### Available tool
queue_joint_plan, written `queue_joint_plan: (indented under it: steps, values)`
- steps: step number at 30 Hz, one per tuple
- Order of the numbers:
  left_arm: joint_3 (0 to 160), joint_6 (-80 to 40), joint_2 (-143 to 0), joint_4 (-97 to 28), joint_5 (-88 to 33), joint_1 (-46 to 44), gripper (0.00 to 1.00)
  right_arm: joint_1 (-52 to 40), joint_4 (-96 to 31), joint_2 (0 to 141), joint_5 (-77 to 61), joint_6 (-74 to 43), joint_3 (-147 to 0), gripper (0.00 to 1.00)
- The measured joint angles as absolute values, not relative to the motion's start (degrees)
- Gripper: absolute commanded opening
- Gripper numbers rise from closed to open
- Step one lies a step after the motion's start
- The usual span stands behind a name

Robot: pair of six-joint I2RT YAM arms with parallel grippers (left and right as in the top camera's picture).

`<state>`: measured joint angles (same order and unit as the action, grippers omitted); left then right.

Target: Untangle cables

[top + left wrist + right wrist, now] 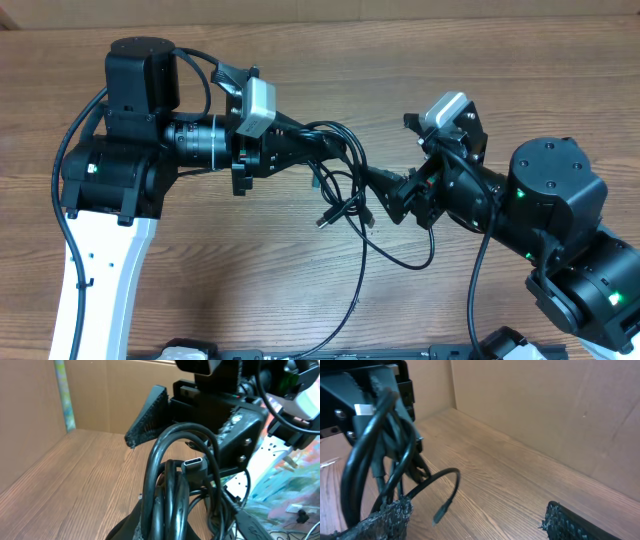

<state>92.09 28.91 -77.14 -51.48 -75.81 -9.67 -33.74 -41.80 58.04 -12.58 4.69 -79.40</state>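
place: robot lab bench | evidence: wood-grain table; cardboard walls; left arm, right arm

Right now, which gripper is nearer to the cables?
Left. The left gripper is shut on the cables; the right gripper stands open at their other side, gripping nothing.

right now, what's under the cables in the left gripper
Only bare wood table shows around and below the hanging cables. The spot straight beneath the tangle is covered by the strands themselves, so anything small there can't be seen.
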Motion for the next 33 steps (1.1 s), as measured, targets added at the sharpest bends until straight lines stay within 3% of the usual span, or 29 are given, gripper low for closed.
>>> queue_joint_plan:
  steps: [26, 33]
  values:
    - [92.1, 27.6, -77.1, -51.0, -64.7, -9.6, 0.04, -33.8, -46.3, 58.0, -20.0, 4.5, -79.4, 0.8]
    - [92.1, 27.4, -77.1, -50.8, -70.8, -9.6, 0.04, -33.8, -46.3, 58.0, -17.1, 4.6, -79.4, 0.7]
